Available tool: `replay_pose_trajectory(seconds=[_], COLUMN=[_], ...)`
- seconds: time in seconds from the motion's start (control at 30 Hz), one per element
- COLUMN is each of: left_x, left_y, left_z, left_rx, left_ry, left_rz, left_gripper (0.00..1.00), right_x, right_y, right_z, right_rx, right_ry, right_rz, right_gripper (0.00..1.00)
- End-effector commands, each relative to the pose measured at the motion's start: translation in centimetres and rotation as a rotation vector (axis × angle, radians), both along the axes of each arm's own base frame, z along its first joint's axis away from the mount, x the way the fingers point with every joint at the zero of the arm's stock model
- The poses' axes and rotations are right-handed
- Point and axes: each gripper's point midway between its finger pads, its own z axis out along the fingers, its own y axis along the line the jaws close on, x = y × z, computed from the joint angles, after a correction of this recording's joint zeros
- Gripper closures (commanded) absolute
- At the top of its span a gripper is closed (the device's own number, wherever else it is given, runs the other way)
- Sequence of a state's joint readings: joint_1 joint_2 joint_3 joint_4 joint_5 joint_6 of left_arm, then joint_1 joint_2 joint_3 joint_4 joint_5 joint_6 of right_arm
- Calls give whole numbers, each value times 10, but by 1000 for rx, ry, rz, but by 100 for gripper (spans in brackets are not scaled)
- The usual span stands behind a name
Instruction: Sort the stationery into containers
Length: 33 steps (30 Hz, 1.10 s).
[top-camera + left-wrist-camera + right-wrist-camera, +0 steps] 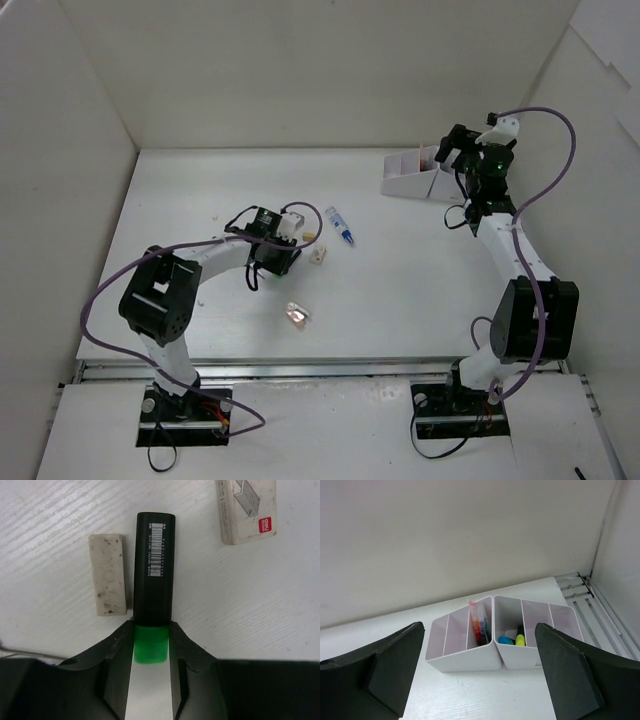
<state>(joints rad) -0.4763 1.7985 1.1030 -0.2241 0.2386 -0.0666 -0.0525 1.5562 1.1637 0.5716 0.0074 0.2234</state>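
Marker (155, 565) barrel has a white barcode print, digits unreadable. Box (247, 510) at 1 o'clock has a red badge, illegible. Left gripper (151, 635) pinches the marker's green cap; eraser (107, 574) at 10 o'clock. Right gripper (479, 630) is wide open and empty, organiser (465, 660) at 12 o'clock, apart.

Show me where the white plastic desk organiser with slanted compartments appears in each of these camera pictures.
Top external: white plastic desk organiser at upper right, beside the right end effector.
Left wrist: not in it; a green-capped black marker instead.
Right wrist: centre, between the open fingers.
Shared landmark: the right end effector.
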Motion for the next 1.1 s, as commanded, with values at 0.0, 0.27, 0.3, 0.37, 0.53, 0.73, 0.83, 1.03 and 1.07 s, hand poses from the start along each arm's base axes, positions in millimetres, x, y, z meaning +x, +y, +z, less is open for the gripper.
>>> replay_pose_trajectory(seconds=[0.0,0.27,0.3,0.37,0.53,0.73,0.83,1.03,1.07], left_x=[-4,-25,-36,-48,-84,-112,-130,-149,-152], left_y=[-5,-26,-37,-41,-59,-58,-62,-67,-69], left_z=[27,100,110,127,158,173,178,190,192], left_rx=[-16,-241,-305,-356,-502,-442,-414,-434,-443], left_ry=[-44,-8,42,105,277,354,404,491,506], left_rz=[-10,89,57,82,59,78,73,75,66], left_gripper=[93,99,100,100,100,100,100,100,100], right_x=[-16,-82,-88,-106,-166,-256,-281,-308,-307], right_y=[29,150,159,180,231,282,297,329,330], right_z=[57,4,0,-24,-33,-35,-45,-67,-71], right_rx=[-175,-685,-705,-753,-777,-785,-815,-910,-939], right_ry=[-150,-21,7,72,-51,-241,-243,-186,-169], right_rz=[206,916,947,996,1238,1596,1679,1738,1725], right_gripper=[9,2,2,2,2,2,2,2,2])
